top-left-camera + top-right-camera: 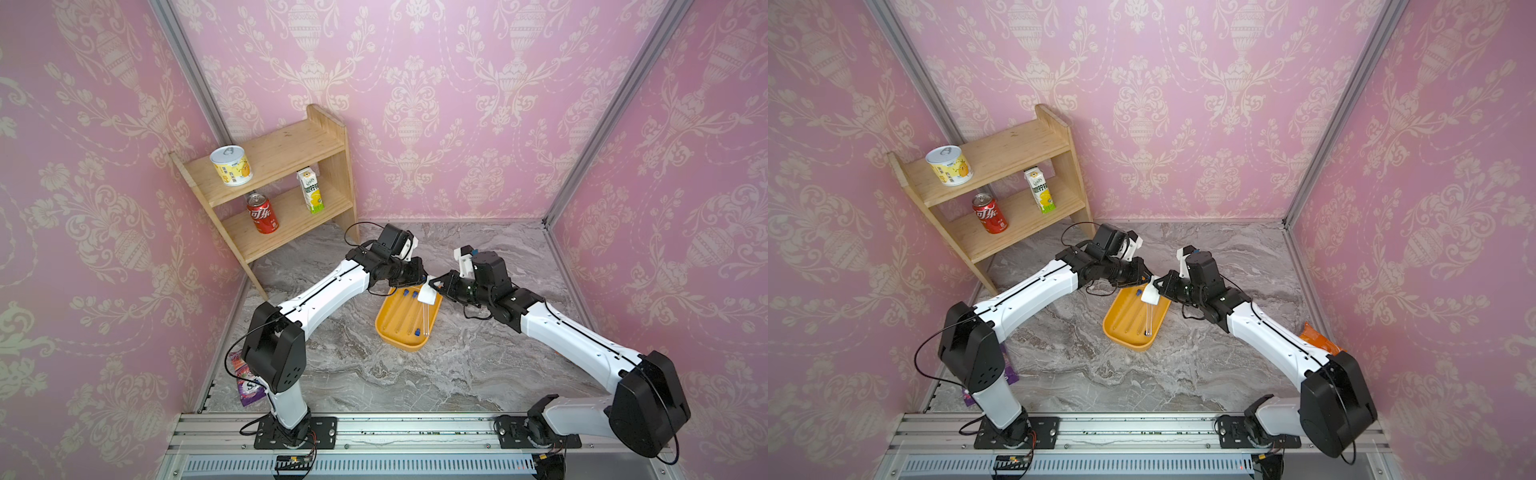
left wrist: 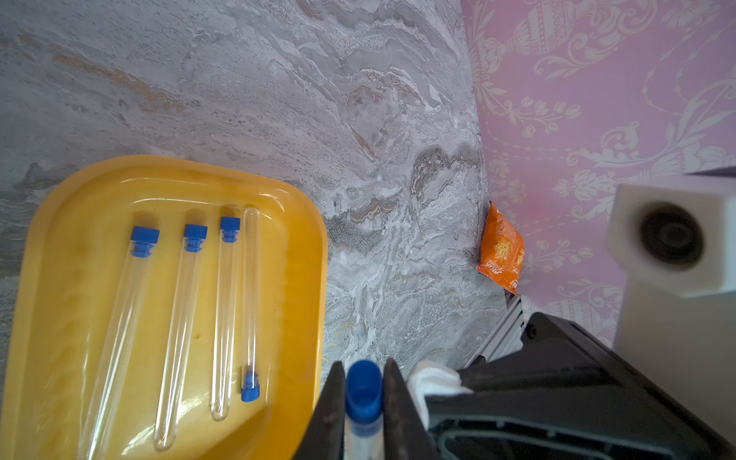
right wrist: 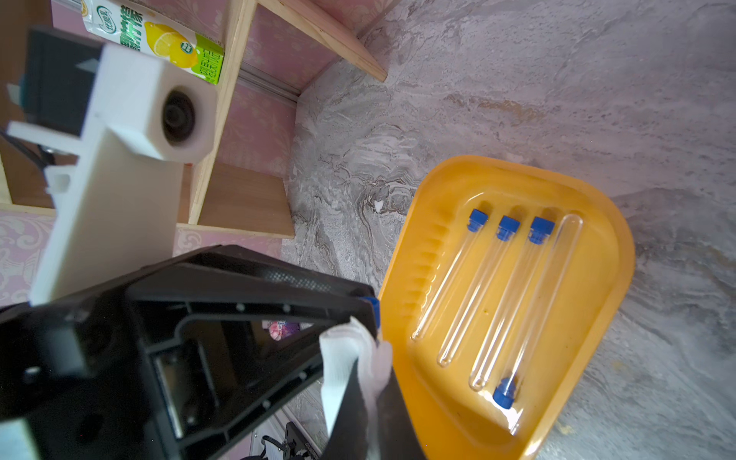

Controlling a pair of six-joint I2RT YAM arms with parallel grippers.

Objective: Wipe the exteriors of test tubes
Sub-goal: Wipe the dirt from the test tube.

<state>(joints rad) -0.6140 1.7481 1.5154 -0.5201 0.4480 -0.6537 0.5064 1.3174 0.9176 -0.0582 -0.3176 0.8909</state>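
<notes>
Left wrist view: left gripper (image 2: 363, 364) nearly closed, jaws pinching a thin clear test tube with a blue cap (image 2: 363, 388) at its capped end, just beside the tray rim. In both top views the lower part of this tube shows over the tray.

Right wrist view: right gripper (image 3: 370, 392) fully closed on a layered white woven pad (image 3: 342, 354), close against the left gripper's tip.

I count four more capped test tubes (image 2: 179, 330) lying side by side in a glossy yellow plastic tray with rounded corners (image 2: 310, 239) on the grey marble-patterned tabletop (image 1: 415, 374). Three caps point one way, the fourth is reversed.

An orange crinkled snack packet (image 2: 502, 251) lies against the pink wall; in a top view (image 1: 1316, 337) the right arm partly hides it.
</notes>
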